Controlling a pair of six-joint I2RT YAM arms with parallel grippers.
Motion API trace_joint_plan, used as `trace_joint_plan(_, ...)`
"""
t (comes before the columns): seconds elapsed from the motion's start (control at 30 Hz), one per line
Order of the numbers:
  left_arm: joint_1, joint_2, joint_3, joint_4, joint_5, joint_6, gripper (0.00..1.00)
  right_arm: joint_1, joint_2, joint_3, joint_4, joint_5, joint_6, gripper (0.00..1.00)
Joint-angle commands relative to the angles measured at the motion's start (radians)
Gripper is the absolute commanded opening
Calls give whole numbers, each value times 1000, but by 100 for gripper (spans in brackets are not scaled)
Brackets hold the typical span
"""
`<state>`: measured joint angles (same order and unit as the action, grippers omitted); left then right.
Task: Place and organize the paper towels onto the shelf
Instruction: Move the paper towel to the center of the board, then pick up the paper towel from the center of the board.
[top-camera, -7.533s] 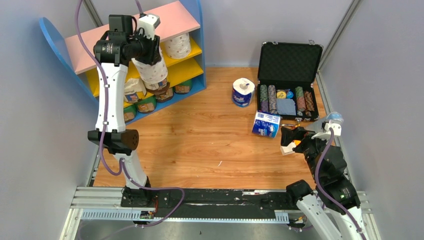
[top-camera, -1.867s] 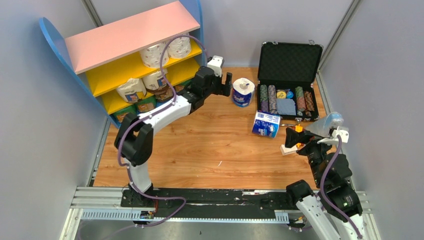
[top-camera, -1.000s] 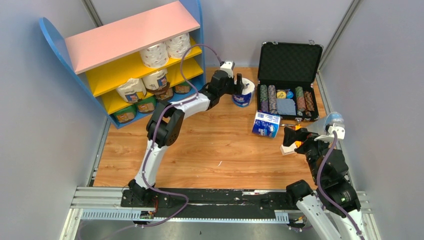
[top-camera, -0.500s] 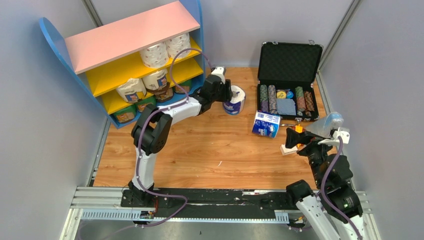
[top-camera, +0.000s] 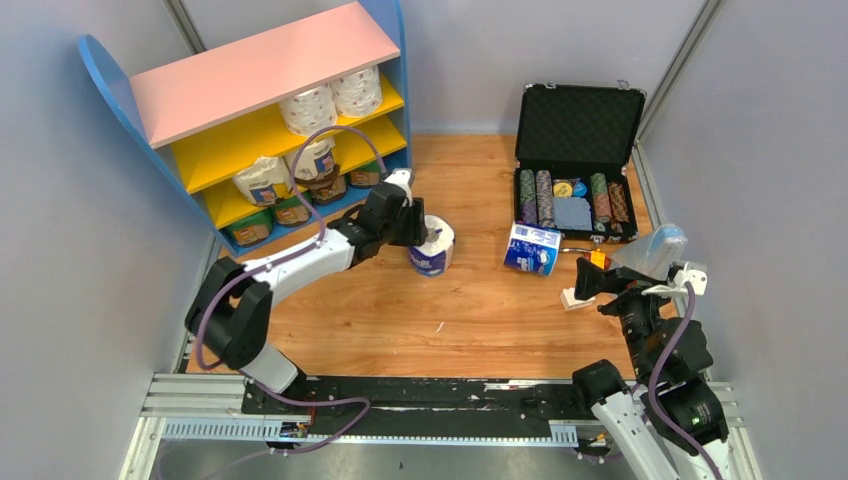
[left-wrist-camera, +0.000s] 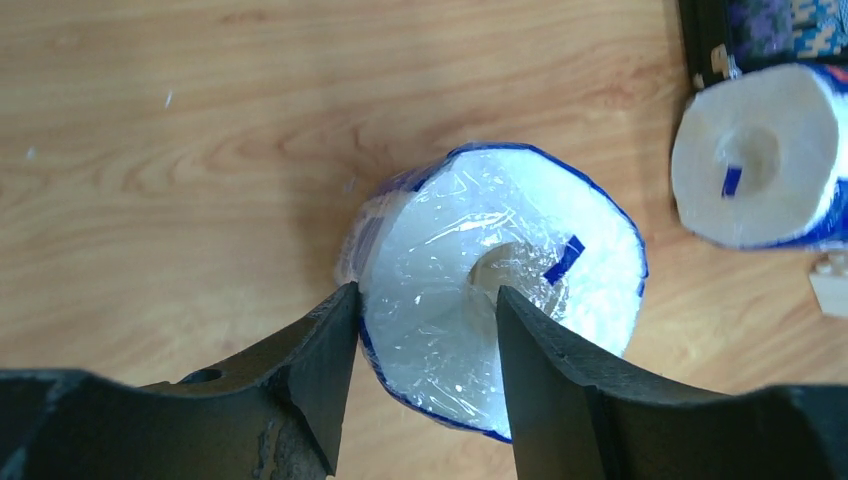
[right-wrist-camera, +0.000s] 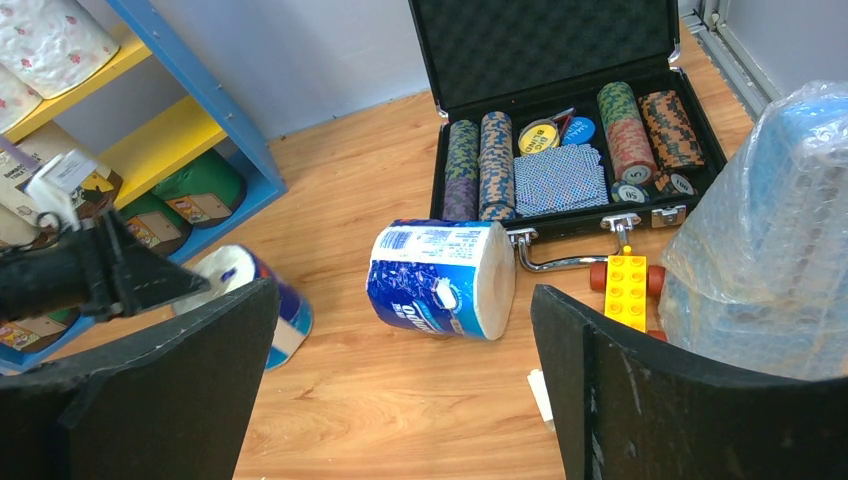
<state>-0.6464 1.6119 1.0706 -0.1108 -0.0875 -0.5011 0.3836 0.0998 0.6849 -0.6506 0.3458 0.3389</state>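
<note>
A blue-and-white wrapped paper towel roll hangs tilted just over the wooden floor. My left gripper is shut on it, one finger outside its wall and the other over its hollow core. A second wrapped roll lies on its side in front of the case. The shelf at the back left holds white rolls on its upper board, cream ones in the middle and green ones at the bottom. My right gripper stands open and empty, to the right of the lying roll.
An open black case with poker chip stacks stands at the back right. A yellow toy brick on wheels, a crumpled plastic bag and a small white piece lie near my right gripper.
My left gripper closed on the roll that stood by the case and has carried it toward the near left, in front of the shelf. The right arm has barely moved.
</note>
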Motion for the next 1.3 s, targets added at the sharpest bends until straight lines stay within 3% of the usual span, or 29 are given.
trace_joint_plan(0.0, -9, -183, -82, -53, -21, -45, 63, -2, -10, 2, 28, -7, 5, 100)
trace_joint_plan(0.23, -4, -238, -36, -122, -64, 69, 76, -1, -1, 1, 34, -22, -2, 100)
trace_joint_plan(0.47, 30, -66, 172, -338, 76, 317, 77, -1, -17, 1, 34, -13, 0, 100)
trace_joint_plan(0.73, 36, 38, 201, -389, 125, 353, 75, -2, -6, -1, 35, -25, -4, 100)
trace_joint_plan(0.97, 61, 62, 188, -367, 177, 315, 60, -1, -8, -2, 37, -22, -6, 100)
trace_joint_plan(1.27, 62, -76, 228, -449, 124, 267, 27, -1, -9, -2, 39, -21, -6, 100)
